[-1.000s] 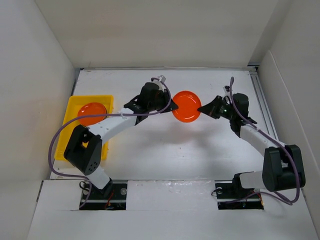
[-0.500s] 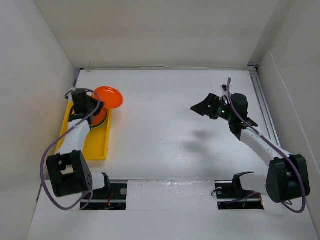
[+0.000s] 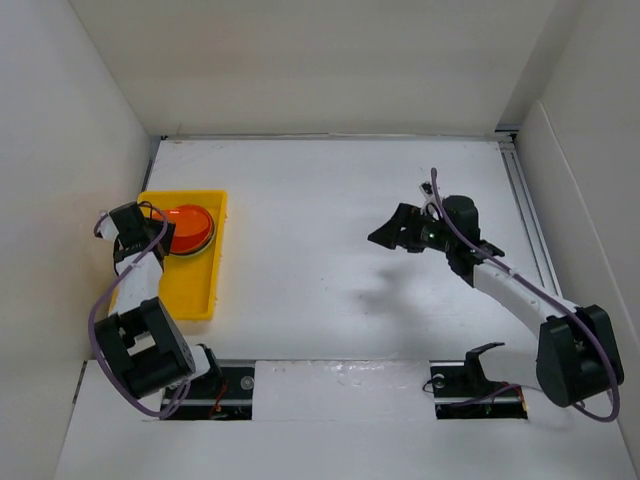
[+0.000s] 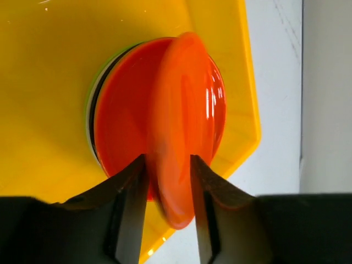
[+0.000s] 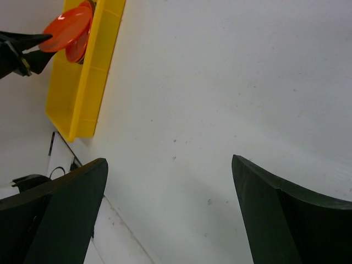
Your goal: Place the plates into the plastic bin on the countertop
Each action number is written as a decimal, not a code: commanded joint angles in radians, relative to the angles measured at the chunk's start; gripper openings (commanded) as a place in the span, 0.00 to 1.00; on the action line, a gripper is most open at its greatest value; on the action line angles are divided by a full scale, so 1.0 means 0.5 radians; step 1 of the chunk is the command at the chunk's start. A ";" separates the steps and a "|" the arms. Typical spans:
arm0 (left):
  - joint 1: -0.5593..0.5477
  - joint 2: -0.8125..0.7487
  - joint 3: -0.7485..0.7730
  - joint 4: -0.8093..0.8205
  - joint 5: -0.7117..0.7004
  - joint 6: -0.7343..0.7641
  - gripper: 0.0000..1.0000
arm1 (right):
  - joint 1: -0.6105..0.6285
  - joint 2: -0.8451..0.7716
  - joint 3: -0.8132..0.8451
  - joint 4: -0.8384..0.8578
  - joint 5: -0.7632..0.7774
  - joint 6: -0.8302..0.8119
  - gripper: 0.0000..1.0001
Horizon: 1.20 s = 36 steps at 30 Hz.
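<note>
Left jaws release a glossy orange plate (image 4: 181,126) over the yellow bin (image 4: 44,82); right jaws spread

**Top external:** high, above and behind the arm bases, looking down on the whole countertop (image 3: 320,190), with its near edge at the bottom.
**Left wrist:** very close, looking along the left gripper (image 4: 168,159) down into the plastic bin (image 4: 49,82) at the left.
**Right wrist:** from right of centre, facing left across the surface, framed by the spread right gripper (image 5: 169,160).
All three views share the bin and the orange plate (image 4: 179,110) being released.
</note>
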<state>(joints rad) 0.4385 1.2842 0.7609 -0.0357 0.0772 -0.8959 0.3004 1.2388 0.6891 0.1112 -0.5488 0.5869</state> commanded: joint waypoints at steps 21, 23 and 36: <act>-0.092 -0.816 0.307 -0.849 0.240 0.623 1.00 | 0.494 -0.695 0.603 -1.054 0.880 -0.345 1.00; -0.092 -1.027 0.203 -0.764 0.464 0.745 1.00 | 0.574 -0.808 0.686 -1.161 0.937 -0.364 1.00; -0.193 -2.068 0.362 -1.254 0.327 0.816 1.00 | 0.835 -1.241 1.235 -1.962 1.585 -0.456 1.00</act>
<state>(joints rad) 0.3439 0.3065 0.9157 -0.6067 0.2768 -0.4801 0.7082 0.6415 1.2785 -0.7628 0.1875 0.3878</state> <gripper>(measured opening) 0.993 0.999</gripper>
